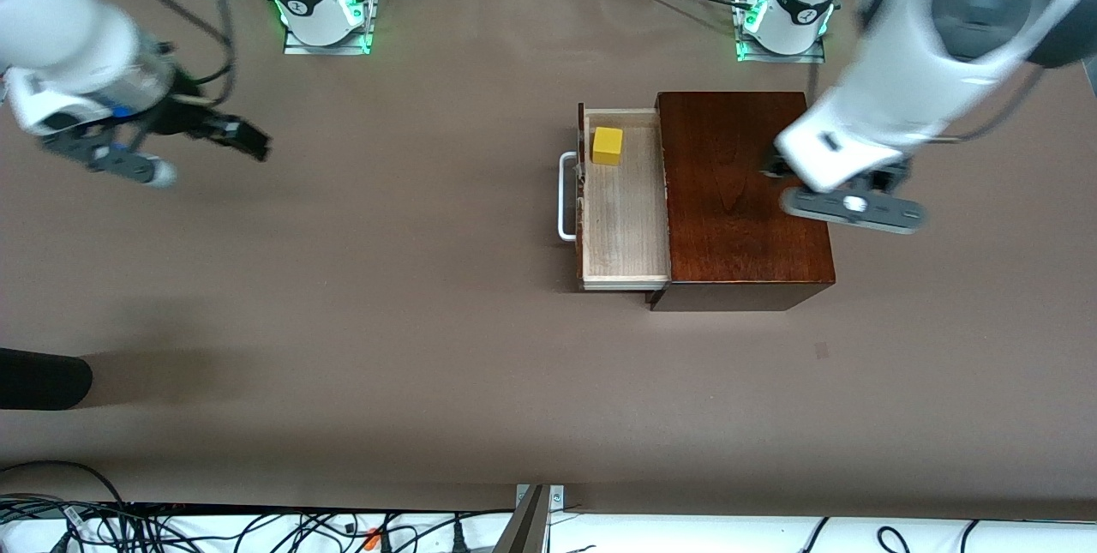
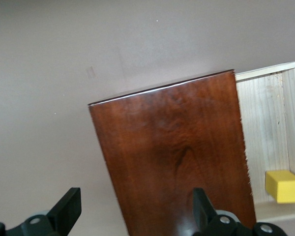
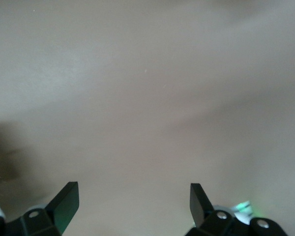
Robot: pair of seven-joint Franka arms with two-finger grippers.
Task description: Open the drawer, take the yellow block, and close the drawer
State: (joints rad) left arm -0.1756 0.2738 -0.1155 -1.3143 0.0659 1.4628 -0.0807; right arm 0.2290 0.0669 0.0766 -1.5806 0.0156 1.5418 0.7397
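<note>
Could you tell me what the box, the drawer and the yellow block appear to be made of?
Box: dark reddish wood or veneer, glossy; grain and a light sheen show on its top.
Drawer: pale unfinished-looking wood, fine straight grain, matte; its handle is a white bar, metal or plastic.
Yellow block: plain, evenly coloured faces, painted wood or plastic; cannot tell which.

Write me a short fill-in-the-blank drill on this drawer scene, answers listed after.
1. The drawer of the wooden box stands ____.
2. The yellow block lies ____ the drawer.
3. The left gripper hovers over the ____, jaws open.
4. The right gripper, jaws open, is over bare ____.

Answers: open; in; box; table
</note>
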